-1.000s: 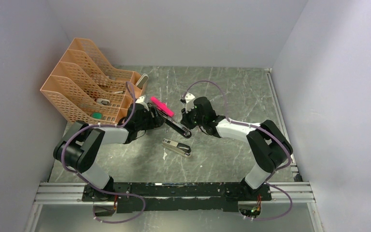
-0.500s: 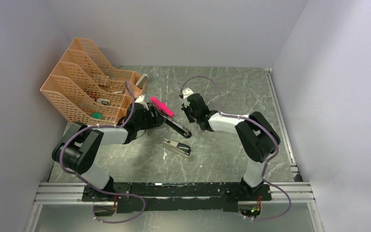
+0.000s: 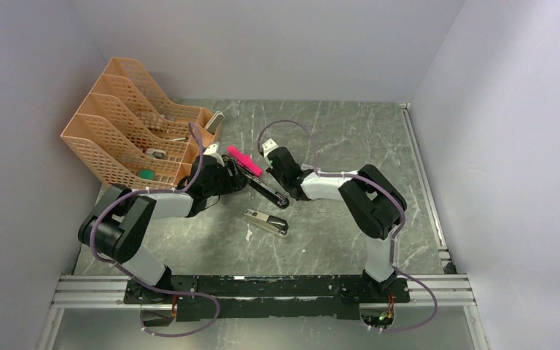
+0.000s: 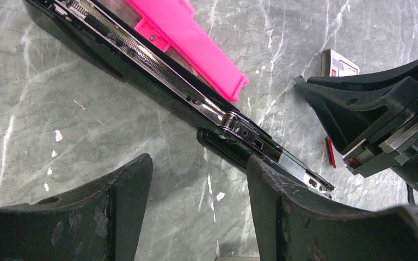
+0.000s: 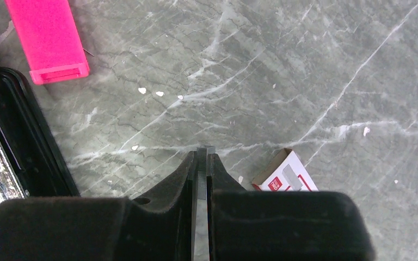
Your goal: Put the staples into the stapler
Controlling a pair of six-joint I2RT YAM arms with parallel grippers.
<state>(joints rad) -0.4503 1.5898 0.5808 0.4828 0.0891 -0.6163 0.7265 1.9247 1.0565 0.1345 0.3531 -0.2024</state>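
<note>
The stapler [image 3: 264, 189] lies swung open near the middle of the grey marbled counter [image 3: 350, 138]. Its silver rail [image 4: 158, 70] faces up and runs diagonally. A bright pink plastic piece [image 3: 244, 160] lies just beside its far end.

The left claw [image 4: 198, 174] sits low at the stapler's hinged end with its 2 fingers [image 4: 114, 206] apart. Bare counter shows between them, and the stapler crosses just past their tips; whether it touches either finger cannot be told.

The right claw [image 5: 202, 155] faces it from the other side, over the counter and close to the stapler. Its fingers are pressed together on a thin silvery strip of staples [image 5: 202, 185] that pokes slightly past the tips. A small white box with red print [image 5: 283, 176] lies on the counter near that claw.

A second stapler, grey-beige and black, lies nearer the arm bases, apart from the open one. An orange file rack [image 3: 127, 131] stands at the far left.
</note>
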